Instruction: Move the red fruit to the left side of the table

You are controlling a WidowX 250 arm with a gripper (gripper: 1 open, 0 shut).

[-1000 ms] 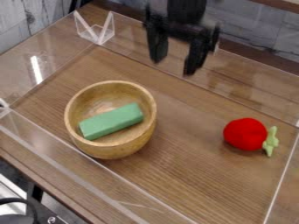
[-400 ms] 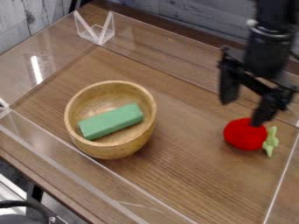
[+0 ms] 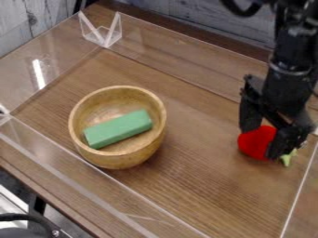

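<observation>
The red fruit lies on the right side of the brown wood-grain table, its light green stem poking out to the right. My black gripper points straight down over it and stands open. One finger sits to the left of the fruit and the other to its right, so the fruit is partly hidden between them. Whether the fingers touch the fruit cannot be told.
A wooden bowl holding a green block stands left of centre. Low clear acrylic walls ring the table, with the right wall close beside the fruit. A clear bracket stands at the back left.
The gripper has swung from the back middle of the table to the right and down, and has rolled about its axis. It now straddles the fruit. The fruit and bowl have not moved.
</observation>
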